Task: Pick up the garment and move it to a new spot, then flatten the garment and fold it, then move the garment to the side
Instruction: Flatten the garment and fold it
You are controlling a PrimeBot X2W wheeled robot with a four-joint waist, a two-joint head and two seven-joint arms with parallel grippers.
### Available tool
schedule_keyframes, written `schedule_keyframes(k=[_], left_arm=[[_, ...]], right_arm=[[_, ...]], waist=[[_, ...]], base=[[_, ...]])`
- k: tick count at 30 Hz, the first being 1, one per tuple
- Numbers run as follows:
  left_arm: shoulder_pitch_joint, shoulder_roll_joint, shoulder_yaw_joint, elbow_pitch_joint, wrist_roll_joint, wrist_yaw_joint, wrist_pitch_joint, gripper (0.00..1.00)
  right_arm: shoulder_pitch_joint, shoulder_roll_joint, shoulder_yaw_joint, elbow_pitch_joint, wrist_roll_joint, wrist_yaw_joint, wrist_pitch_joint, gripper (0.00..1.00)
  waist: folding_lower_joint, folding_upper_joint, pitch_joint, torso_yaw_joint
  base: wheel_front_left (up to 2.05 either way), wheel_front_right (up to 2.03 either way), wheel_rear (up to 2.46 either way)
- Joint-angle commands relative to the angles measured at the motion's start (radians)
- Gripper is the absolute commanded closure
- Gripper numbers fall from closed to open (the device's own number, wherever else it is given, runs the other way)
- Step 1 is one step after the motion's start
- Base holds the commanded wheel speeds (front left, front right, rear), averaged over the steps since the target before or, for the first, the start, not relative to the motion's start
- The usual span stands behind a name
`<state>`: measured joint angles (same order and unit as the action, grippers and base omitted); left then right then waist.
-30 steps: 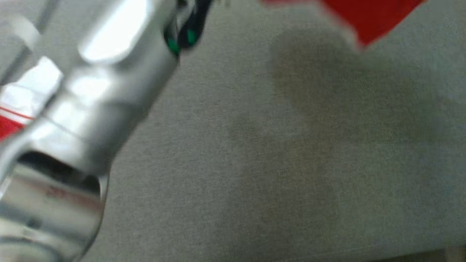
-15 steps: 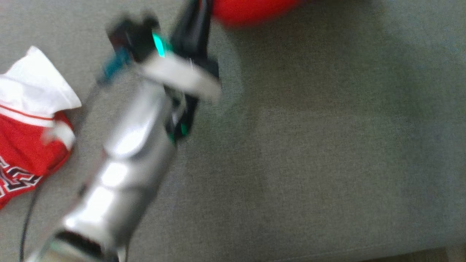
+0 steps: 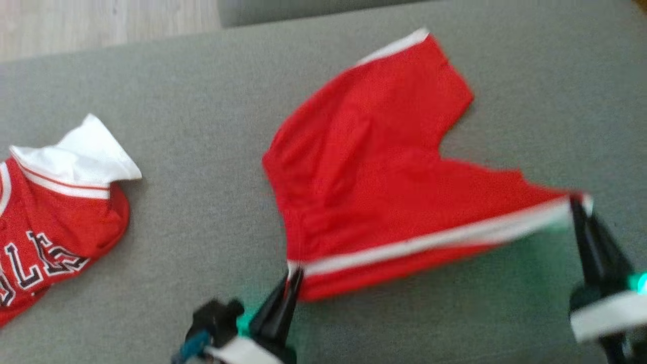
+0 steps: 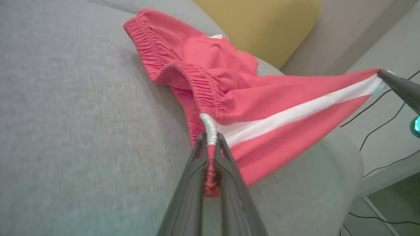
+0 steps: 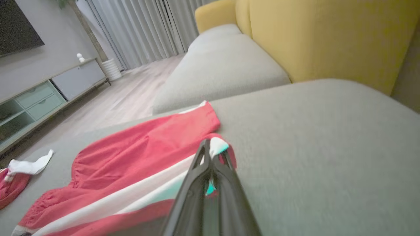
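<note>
The red shorts (image 3: 374, 167) lie spread on the grey woven sofa cushion (image 3: 202, 126), their white side stripe stretched taut between both grippers. The left gripper (image 3: 294, 273) pinches the gathered elastic waistband, fingers clamped tight on it. The right gripper (image 3: 576, 202) nips the hem corner, fingers closed on cloth. A crumpled red-and-white jersey (image 3: 55, 227) sits well off to the left.

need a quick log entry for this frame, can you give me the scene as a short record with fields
surface: grey fabric sofa cushion
garment: red fabric shorts with a white side stripe, far leg lying on the cushion, striped edge stretched between both grips
left end effector: shut on the elastic waistband end of the stripe
right end effector: shut on the hem end of the stripe
nearby: crumpled red and white jersey, to the left, apart from the shorts
</note>
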<state>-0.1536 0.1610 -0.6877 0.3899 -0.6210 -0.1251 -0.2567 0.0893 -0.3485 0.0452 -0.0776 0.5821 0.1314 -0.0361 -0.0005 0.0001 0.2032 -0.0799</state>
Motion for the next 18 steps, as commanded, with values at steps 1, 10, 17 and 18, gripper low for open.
schedule_keyframes(k=[1, 10, 17, 18], left_arm=[[0.012, 0.023, 0.028, -0.034, 0.007, -0.001, -0.005, 1.00], [0.097, 0.007, 0.059, -0.206, -0.079, 0.024, 0.024, 1.00], [-0.103, -0.084, 0.098, -0.192, -0.196, 0.027, 0.110, 1.00], [-0.134, -0.091, 0.103, -0.183, -0.208, 0.031, 0.111, 1.00]], right_arm=[[0.051, -0.016, -0.008, -0.080, 0.013, -0.001, 0.031, 1.00], [0.134, 0.022, -0.147, -0.281, -0.013, -0.001, 0.121, 1.00], [-0.107, -0.030, -0.113, -0.109, -0.056, -0.001, 0.124, 1.00], [-0.148, -0.041, -0.101, -0.078, -0.059, -0.001, 0.120, 1.00]], waist=[[0.0005, -0.0001, -0.035, 0.005], [0.0005, -0.0001, -0.041, 0.047], [0.0005, -0.0001, 0.040, 0.104], [0.0005, -0.0001, 0.052, 0.111]], base=[[0.00, 0.00, 0.00], [0.00, 0.00, 0.00], [0.00, 0.00, 0.00], [0.00, 0.00, 0.00]])
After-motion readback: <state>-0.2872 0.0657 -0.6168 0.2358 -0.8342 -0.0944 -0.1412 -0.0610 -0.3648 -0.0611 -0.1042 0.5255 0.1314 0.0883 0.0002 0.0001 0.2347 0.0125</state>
